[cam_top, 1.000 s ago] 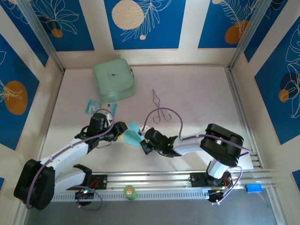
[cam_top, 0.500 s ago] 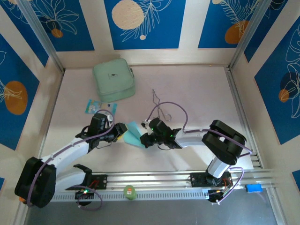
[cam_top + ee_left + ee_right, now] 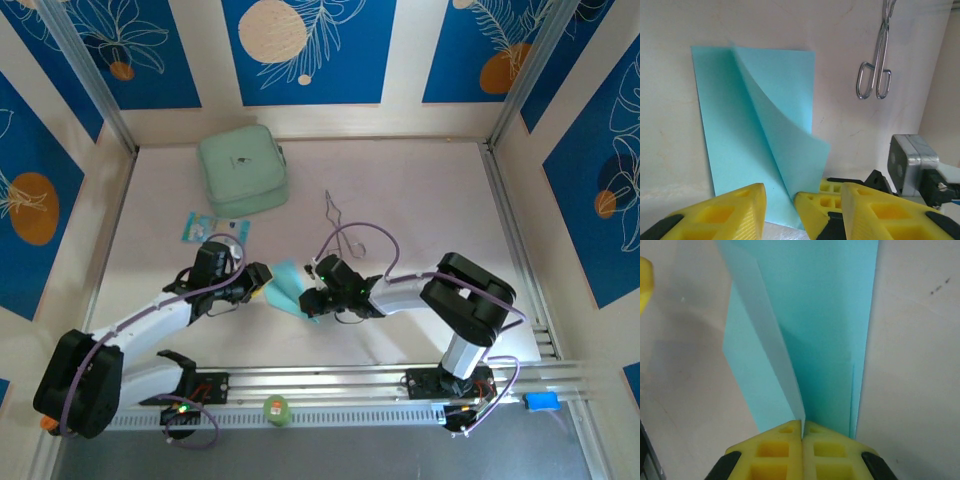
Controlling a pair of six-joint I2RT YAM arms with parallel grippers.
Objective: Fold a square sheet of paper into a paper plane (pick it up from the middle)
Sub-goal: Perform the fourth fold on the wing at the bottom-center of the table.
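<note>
The square sheet of paper (image 3: 735, 125) is cyan and lies folded into a narrow rectangle on the table, with one flap curling up off it. In the top view the sheet (image 3: 285, 280) sits between both grippers. My right gripper (image 3: 803, 424) is shut on the raised flap's corner, and the sheet (image 3: 830, 315) stretches away from its yellow fingertips. My left gripper (image 3: 804, 194) is open at the sheet's near edge, its fingers (image 3: 725, 212) straddling that edge and the right gripper's tips. From above, the left gripper (image 3: 262, 285) is left of the paper and the right gripper (image 3: 313, 303) is at its right end. A paper plane is out of view.
Metal tongs (image 3: 340, 225) lie just beyond the right gripper and appear again as tongs (image 3: 875, 75) from the left wrist. A mint-green case (image 3: 243, 170) stands at the back left. A small blue-and-white packet (image 3: 200, 227) lies near the left arm.
The right gripper, still holding the flap, has shifted a little away from the bases and its forearm has swung. The left gripper's jaws have narrowed slightly. The left arm has hardly moved.
</note>
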